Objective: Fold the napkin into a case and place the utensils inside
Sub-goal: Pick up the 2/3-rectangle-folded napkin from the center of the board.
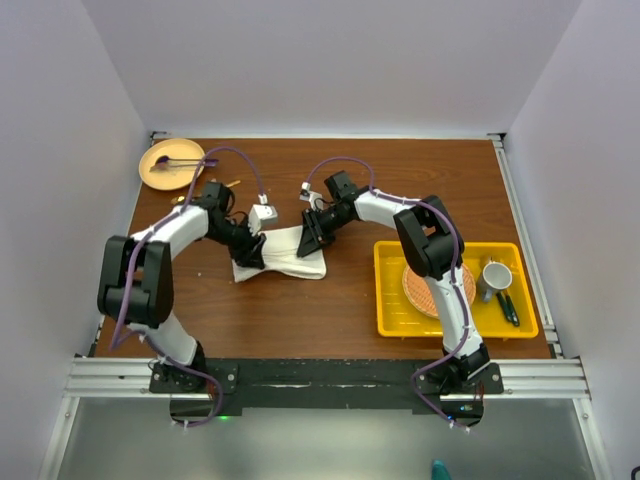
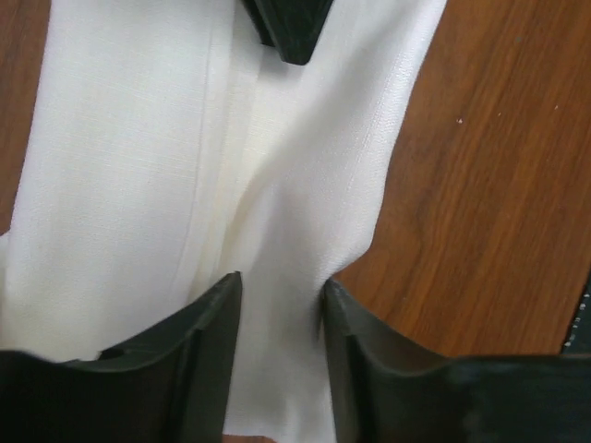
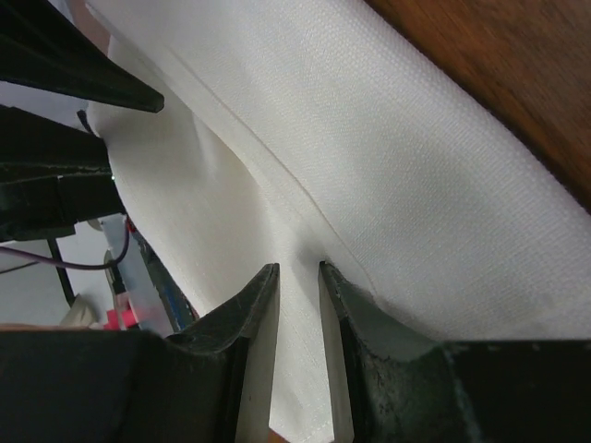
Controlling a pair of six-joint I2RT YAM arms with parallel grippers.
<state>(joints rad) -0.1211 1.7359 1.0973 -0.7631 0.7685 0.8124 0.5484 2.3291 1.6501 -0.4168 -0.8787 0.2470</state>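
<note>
The cream-white napkin [image 1: 290,257] lies bunched in the middle of the brown table, held by my right gripper. My left gripper [image 1: 253,251] is opening over its left part; in the left wrist view [image 2: 282,281] the cloth [image 2: 138,185] runs up between the jaws with creases drawn toward them. My right gripper [image 1: 309,240] grips its right edge; in the right wrist view [image 3: 297,269] a hemmed fold of cloth [image 3: 406,175] sits between nearly closed jaws. A slim gold utensil [image 1: 233,184] shows behind the left arm; other gold pieces are hidden.
A tan plate [image 1: 158,153] with a purple utensil [image 1: 172,163] sits at the far left corner. A yellow tray [image 1: 392,290] on the right holds a woven orange mat [image 1: 422,290], a mug [image 1: 495,277] and dark green-handled utensils [image 1: 508,308].
</note>
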